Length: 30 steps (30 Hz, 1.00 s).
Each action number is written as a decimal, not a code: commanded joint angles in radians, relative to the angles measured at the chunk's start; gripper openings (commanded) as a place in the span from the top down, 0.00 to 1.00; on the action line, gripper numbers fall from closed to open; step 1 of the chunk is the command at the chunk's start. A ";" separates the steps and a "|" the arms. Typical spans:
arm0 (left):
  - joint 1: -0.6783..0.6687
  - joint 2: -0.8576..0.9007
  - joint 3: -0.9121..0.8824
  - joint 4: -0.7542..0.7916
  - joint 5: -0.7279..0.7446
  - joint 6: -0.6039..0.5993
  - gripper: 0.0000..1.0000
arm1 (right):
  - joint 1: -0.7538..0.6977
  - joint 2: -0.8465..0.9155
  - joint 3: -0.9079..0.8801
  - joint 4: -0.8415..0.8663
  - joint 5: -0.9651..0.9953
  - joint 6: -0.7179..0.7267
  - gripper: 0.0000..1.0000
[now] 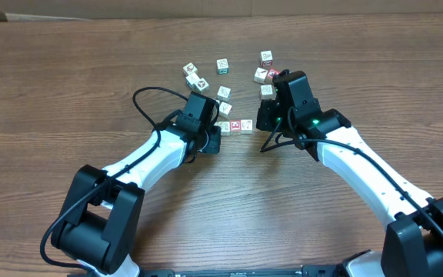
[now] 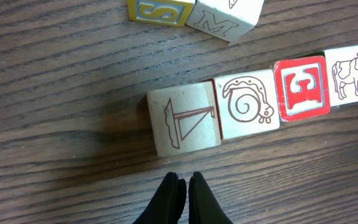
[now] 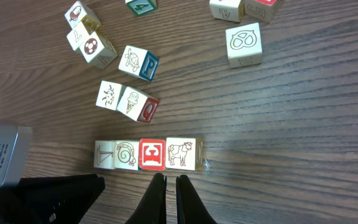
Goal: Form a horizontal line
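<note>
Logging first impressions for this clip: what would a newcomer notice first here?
A tidy row of four picture cubes lies edge to edge mid-table, one red-printed face standing out. The left gripper and right gripper hang shut and empty close beside it. Loose cubes lie scattered on its far side.

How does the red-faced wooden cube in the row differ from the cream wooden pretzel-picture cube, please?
The red-faced wooden cube has a red-printed top; the cream wooden pretzel-picture cube has a brown outline on cream. The red cube sits between the snail cube and cow cube, touching both; the pretzel cube stands alone. Both are small cubes on the table.
</note>
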<state>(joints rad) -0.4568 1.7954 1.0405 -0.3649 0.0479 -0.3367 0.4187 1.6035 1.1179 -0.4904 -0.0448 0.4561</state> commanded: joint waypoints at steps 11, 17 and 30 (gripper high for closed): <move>-0.004 0.030 0.010 0.050 0.031 0.015 0.96 | -0.012 -0.015 -0.002 0.006 0.006 -0.007 0.96; -0.011 0.030 0.010 0.024 0.030 0.015 0.96 | -0.016 -0.015 -0.002 0.002 0.005 -0.007 0.96; -0.019 0.080 0.010 0.037 0.020 0.000 0.96 | -0.016 -0.015 -0.002 0.001 0.005 -0.008 0.96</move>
<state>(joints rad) -0.4702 1.8492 1.0405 -0.3424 0.0700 -0.3370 0.4072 1.6035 1.1179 -0.4915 -0.0448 0.4553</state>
